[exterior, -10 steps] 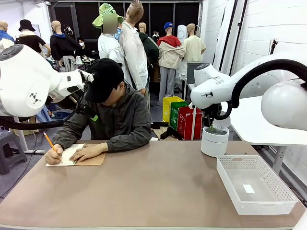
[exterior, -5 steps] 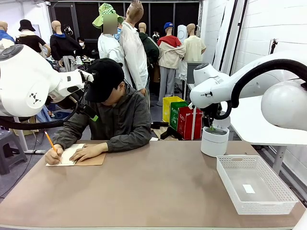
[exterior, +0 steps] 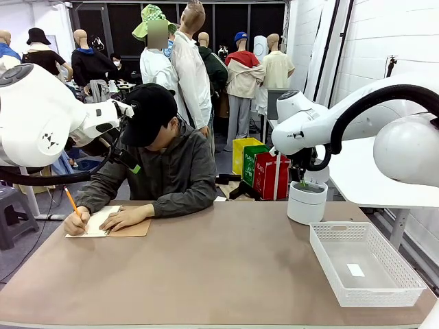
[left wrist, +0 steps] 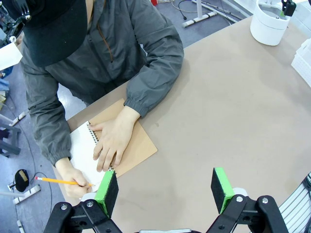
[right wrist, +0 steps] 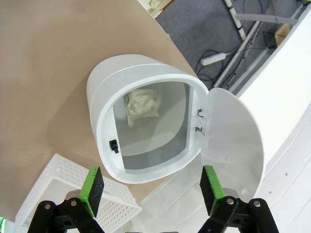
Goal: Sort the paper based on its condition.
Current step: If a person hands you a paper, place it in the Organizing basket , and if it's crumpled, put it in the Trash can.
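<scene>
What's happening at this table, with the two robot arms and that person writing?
A person at the far side is writing with a pencil on a spiral notepad. Neither arm holds anything. The left gripper hangs open above the table near the notepad. The right gripper hangs open over a white bin with its lid flipped up; a crumpled paper lies inside. The white mesh basket holds just a small white slip.

Little visible change: person's writing hand (exterior: 77, 223) and pencil (exterior: 70, 202) shifted slightly.
</scene>
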Action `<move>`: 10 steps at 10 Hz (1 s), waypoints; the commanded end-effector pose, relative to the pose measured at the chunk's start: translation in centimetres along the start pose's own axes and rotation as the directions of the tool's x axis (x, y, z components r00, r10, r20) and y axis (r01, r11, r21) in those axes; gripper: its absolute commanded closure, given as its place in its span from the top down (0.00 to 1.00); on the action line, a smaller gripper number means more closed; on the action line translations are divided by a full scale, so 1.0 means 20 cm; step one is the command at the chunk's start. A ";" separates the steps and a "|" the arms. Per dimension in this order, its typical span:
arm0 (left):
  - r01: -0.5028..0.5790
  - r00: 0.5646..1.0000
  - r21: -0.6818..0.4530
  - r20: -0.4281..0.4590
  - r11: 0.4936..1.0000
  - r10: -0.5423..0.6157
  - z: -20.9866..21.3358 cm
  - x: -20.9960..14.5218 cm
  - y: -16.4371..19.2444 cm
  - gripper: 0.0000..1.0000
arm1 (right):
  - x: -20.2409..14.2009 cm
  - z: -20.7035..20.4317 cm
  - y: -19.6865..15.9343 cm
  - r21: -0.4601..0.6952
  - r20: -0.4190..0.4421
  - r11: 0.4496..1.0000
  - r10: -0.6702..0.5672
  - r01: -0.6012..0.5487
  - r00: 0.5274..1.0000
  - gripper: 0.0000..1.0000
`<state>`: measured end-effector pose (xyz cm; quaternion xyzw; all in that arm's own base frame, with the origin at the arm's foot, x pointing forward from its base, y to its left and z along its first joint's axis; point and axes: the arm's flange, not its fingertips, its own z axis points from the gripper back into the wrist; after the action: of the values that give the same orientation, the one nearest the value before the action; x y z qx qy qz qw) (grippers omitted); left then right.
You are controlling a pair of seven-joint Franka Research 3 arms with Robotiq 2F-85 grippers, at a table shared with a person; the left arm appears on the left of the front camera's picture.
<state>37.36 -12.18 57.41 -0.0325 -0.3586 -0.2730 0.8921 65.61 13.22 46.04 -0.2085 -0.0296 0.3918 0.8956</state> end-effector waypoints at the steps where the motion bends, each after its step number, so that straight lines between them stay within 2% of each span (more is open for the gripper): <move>1: 0.002 1.000 -0.001 0.002 1.000 -0.002 0.00 0.00 0.00 1.00 | 0.00 -0.01 -0.01 -0.003 0.008 1.000 -0.001 0.001 1.000 1.00; 4: 0.002 1.000 -0.001 0.002 1.000 -0.002 0.00 0.00 0.00 1.00 | 0.00 0.00 0.00 0.000 0.000 1.000 0.000 0.000 1.000 1.00; 6: 0.002 1.000 -0.001 0.002 1.000 -0.002 0.00 0.00 0.00 1.00 | -0.13 0.17 0.10 0.113 0.141 0.994 -0.019 0.003 0.990 1.00; 10: 0.002 1.000 -0.001 0.002 1.000 -0.002 0.00 0.00 0.00 1.00 | -0.27 0.40 0.36 0.196 0.276 0.980 -0.013 -0.043 0.961 1.00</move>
<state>37.36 -12.18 57.40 -0.0325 -0.3585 -0.2730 0.8921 57.44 17.67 52.04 -0.0815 -0.0964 0.4115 0.9026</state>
